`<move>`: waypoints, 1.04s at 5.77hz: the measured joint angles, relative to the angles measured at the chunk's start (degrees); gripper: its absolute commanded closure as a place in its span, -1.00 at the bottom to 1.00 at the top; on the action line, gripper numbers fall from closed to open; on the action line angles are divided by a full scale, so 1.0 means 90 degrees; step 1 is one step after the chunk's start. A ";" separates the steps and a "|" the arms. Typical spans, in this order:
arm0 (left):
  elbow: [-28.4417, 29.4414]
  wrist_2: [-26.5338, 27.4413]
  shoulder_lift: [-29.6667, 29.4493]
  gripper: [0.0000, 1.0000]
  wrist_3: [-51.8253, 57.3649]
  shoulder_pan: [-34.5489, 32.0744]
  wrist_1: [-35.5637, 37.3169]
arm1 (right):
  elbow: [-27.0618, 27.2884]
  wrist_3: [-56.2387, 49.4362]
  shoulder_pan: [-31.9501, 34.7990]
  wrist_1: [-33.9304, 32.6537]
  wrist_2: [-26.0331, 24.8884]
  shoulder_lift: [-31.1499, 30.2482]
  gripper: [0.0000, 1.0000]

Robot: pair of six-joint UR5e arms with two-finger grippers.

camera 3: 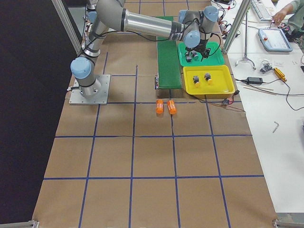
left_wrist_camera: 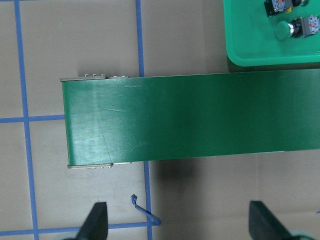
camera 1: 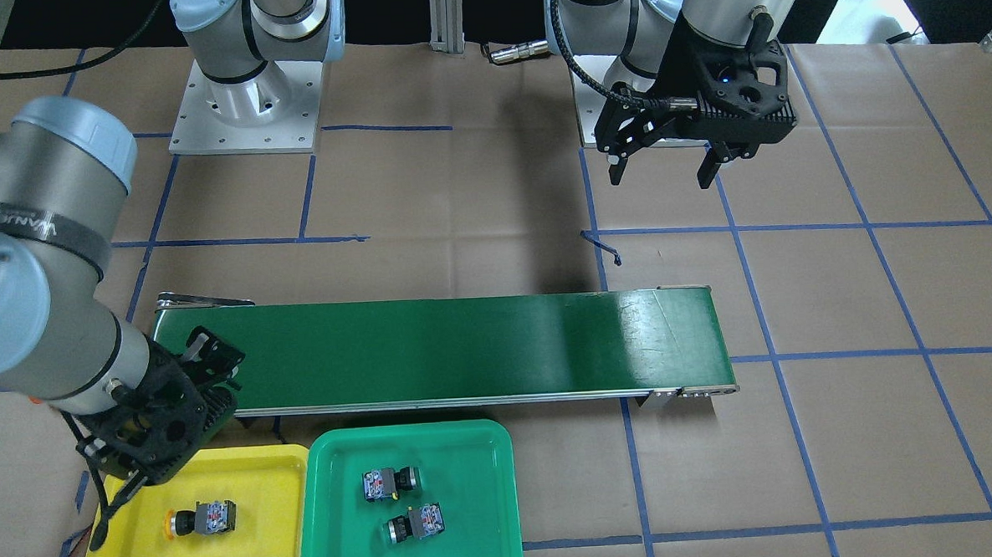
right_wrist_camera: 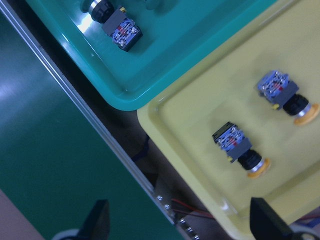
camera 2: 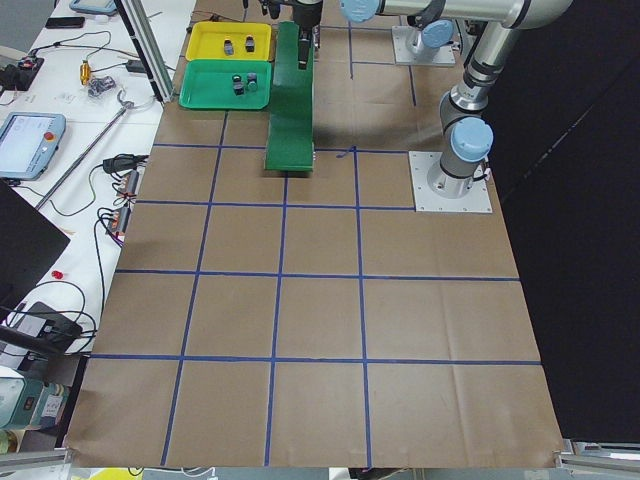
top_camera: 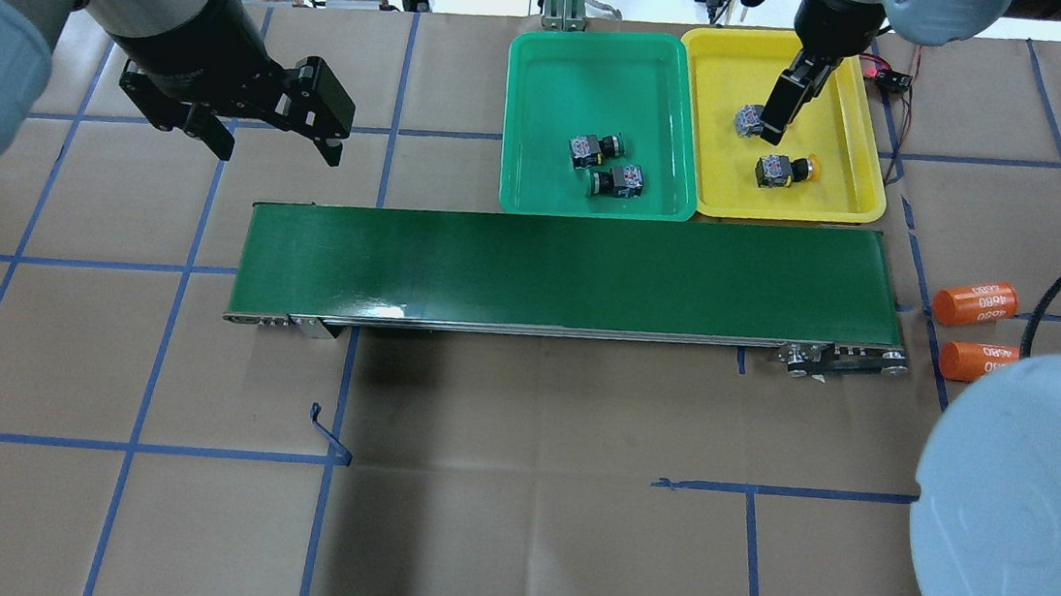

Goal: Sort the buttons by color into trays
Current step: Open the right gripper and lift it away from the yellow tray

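- The right gripper (right_wrist_camera: pixel 181 222) hangs wide open and empty, high over the yellow tray (right_wrist_camera: pixel 200 100) by the bench's far edge. If it pulls away sideways, it will pass well above the rim.
- Two yellow buttons (right_wrist_camera: pixel 240 150) lie in that tray, near the gripper; a sideways swing at this height would pass well above them.
- Two green buttons (top_camera: pixel 595 149) lie in the green tray (top_camera: pixel 561 77) alongside, so sorting looks finished.
- The left gripper (camera 1: pixel 660 171) hovers open and empty near the belt's (top_camera: pixel 573 263) other end and poses little risk.
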 measured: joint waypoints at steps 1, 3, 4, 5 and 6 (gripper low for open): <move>0.0002 -0.0004 0.0000 -0.97 0.0000 0.0000 0.0000 | 0.0535 0.1412 0.0004 0.0154 -0.0092 -0.0646 -1.00; -0.0003 0.0000 0.0004 -0.97 0.0000 0.0000 0.0000 | 0.1101 0.3582 0.0017 0.0779 -0.0199 -0.1646 -1.00; -0.0006 0.0003 0.0005 -0.97 0.0000 0.0000 0.0000 | 0.1180 0.4611 0.0072 0.0961 -0.0197 -0.1978 -1.00; -0.0006 -0.0003 0.0003 -0.97 0.0000 0.0000 0.0000 | 0.1235 0.5504 0.0187 0.1041 -0.0222 -0.2203 -1.00; -0.0005 -0.0005 0.0002 -0.97 0.0000 -0.0003 0.0000 | 0.1273 0.5946 0.0291 0.1034 -0.0234 -0.2261 -1.00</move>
